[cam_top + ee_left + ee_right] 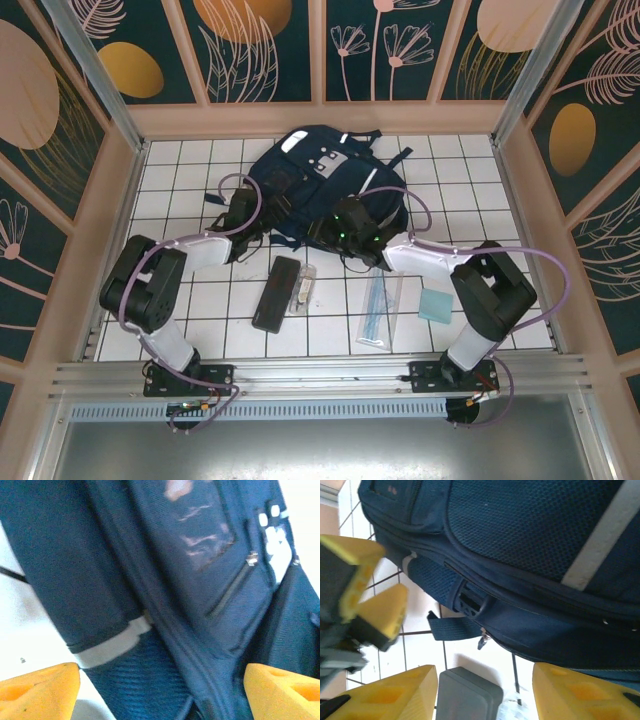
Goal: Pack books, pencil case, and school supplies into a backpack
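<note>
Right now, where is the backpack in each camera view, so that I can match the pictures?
Top external: backpack at the far middle of the tiled floor.
Left wrist: backpack across the centre and right.
Right wrist: backpack across the top and right.
Shared landmark: its white reflective stripes.

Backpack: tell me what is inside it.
Nothing of the inside shows: the backpack lies on the tiled table, its navy fabric covering the interior. Whether anything is packed cannot be told.

backpack (290,175): 1 | pencil case (277,293): 1 | tube (303,288): 1 | ruler set (378,308): 1 | pad (437,304): 1
</note>
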`<action>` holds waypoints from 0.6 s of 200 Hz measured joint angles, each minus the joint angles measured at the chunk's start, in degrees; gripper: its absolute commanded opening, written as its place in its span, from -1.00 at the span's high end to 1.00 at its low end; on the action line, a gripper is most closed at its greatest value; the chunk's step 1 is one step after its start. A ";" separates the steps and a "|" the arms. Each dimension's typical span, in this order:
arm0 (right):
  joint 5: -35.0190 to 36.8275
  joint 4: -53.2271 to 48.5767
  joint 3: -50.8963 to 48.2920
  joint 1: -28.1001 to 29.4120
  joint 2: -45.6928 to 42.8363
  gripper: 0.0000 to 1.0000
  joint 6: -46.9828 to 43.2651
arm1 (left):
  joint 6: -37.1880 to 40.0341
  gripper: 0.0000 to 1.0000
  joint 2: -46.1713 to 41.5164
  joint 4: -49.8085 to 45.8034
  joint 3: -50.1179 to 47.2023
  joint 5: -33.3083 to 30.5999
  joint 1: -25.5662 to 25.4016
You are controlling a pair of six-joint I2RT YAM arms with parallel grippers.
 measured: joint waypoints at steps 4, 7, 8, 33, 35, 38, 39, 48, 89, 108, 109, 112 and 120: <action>0.00 0.15 0.07 0.02 0.00 -0.06 0.00 | -0.50 -0.65 0.76 0.26 0.00 0.07 0.02; 0.00 0.31 0.11 0.07 0.00 -0.06 0.00 | -0.72 -0.64 1.29 0.46 0.00 0.07 0.02; 0.00 0.31 0.13 0.07 0.00 -0.06 0.00 | -0.81 -0.64 1.42 0.48 0.00 0.09 0.02; 0.09 0.42 0.42 0.11 0.00 -0.05 -0.02 | -3.08 -0.58 4.31 1.99 -0.11 0.28 0.02; 0.11 0.39 0.42 0.11 0.00 -0.06 -0.02 | -3.26 -0.57 4.33 2.14 -0.11 0.42 0.02; 0.15 0.35 0.42 0.11 0.00 -0.06 -0.02 | -3.39 -0.55 4.55 2.54 -0.09 0.48 0.02; 0.15 0.33 0.42 0.11 0.00 -0.05 -0.02 | -3.41 -0.54 4.61 2.67 -0.09 0.48 0.02; 0.20 0.35 0.42 0.11 0.00 -0.04 -0.02 | -3.80 -0.42 5.27 3.45 -0.09 0.39 0.02; -0.07 0.85 0.42 0.87 0.07 0.01 -0.13 | -6.03 0.90 9.68 8.63 1.22 2.03 0.13; -0.46 1.51 0.42 2.12 0.66 0.01 0.02 | -7.69 1.00 10.45 11.67 1.33 3.32 0.28; -0.50 1.60 0.42 2.21 0.79 0.01 0.02 | -7.74 1.00 10.45 11.78 1.36 3.39 0.28; -0.74 1.70 0.44 2.38 1.03 0.02 0.07 | -8.13 1.00 10.45 12.04 1.36 3.52 0.28; -1.31 2.03 0.48 2.75 1.84 0.03 0.24 | -8.76 1.00 10.45 12.41 1.36 3.80 0.22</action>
